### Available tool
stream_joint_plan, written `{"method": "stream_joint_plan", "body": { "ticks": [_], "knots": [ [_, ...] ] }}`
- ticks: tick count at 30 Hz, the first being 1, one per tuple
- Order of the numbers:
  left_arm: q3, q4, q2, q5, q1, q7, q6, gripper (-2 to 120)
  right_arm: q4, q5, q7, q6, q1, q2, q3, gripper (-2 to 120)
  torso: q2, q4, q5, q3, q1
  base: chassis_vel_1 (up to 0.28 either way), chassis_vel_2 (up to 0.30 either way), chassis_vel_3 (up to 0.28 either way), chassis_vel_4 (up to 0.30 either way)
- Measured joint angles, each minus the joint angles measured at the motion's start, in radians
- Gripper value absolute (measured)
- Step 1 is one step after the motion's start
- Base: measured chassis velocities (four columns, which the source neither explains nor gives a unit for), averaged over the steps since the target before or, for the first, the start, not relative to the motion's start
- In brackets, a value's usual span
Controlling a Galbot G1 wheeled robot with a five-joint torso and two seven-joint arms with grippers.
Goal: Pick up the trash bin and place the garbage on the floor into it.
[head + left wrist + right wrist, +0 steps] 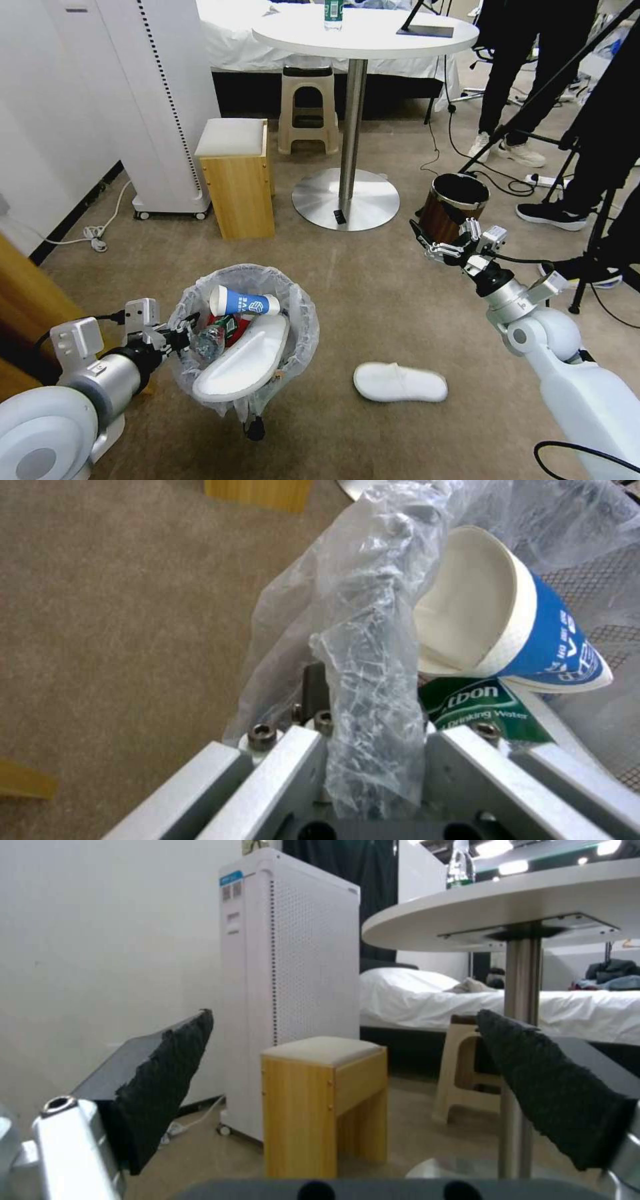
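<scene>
Beige-brown carpet floor (373, 300) fills the near ground, where the left gripper (179, 333) has its jaws closed on the bag-covered rim of the trash bin (293, 313), a small round bin lined with crinkly translucent plastic and held at the robot's front left. Inside lie a white slipper (243, 360) with its long axis running near-left to far-right, a clear bottle (212, 340) whose green label reads "Drinking Water", and a blue paper cup (243, 303) on its side, mouth toward the left gripper. A second slipper (400, 382) lies crosswise on the carpet just right of the bin, and farther right the right gripper (437, 247) hovers with jaws wide apart and empty, before a wood-grain bin (453, 203).
</scene>
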Motion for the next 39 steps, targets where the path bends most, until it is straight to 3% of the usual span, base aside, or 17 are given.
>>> {"method": "stream_joint_plan", "body": {
  "ticks": [5,13,22,24,30,34,36,39],
  "knots": [
    [0.001,-0.004,-0.004,0.003,0.003,0.001,0.0,0,0.003,-0.021,0.022,-0.004,-0.013,-0.009,-0.01,100,0.0,0.0001,-0.0003,-0.001,-0.001,-0.015,0.001,0.008,-0.013],
    [-0.001,-0.01,-0.006,0.006,0.009,0.001,0.0,0,-0.016,-0.211,-0.039,-0.142,-0.057,-0.044,-0.028,100,0.0,0.0001,-0.0003,0.0,-0.001,0.0,0.0,0.0,0.0],
    [-0.002,-0.011,-0.006,0.008,0.009,0.002,-0.001,0,-0.118,-0.345,-0.194,-0.201,-0.058,-0.062,-0.127,100,0.0,0.0001,-0.0004,0.0,-0.001,0.0,0.0,0.0,0.0],
    [-0.002,-0.011,-0.006,0.011,0.008,0.006,-0.001,0,-0.199,-0.394,-0.247,-0.204,-0.03,-0.051,-0.185,100,0.0,0.0001,-0.0002,0.0,0.0,0.0,0.0,0.0,0.0],
    [-0.002,-0.01,-0.008,0.017,0.01,0.013,-0.003,0,-0.266,-0.419,-0.285,-0.214,0.008,-0.029,-0.242,100,0.0,0.0001,-0.0003,0.0,-0.001,0.0,0.0,0.0,0.0],
    [0.001,-0.007,-0.01,0.022,0.01,0.013,-0.003,0,-0.31,-0.464,-0.366,-0.222,0.045,-0.013,-0.264,100,0.0,0.0001,-0.0003,0.0,-0.001,0.0,0.0,0.0,0.0],
    [0.006,-0.005,-0.013,0.028,0.008,0.014,-0.004,0,-0.363,-0.524,-0.474,-0.22,0.081,-0.001,-0.274,100,0.0,0.0002,-0.0003,0.0,0.0,0.0,0.0,0.0,0.0],
    [0.008,-0.005,-0.015,0.031,0.007,0.014,-0.004,0,-0.424,-0.58,-0.542,-0.212,0.109,0.01,-0.279,100,0.0,0.0002,-0.0005,0.0,0.0,0.0,0.0,0.0,0.0]
  ]
}}
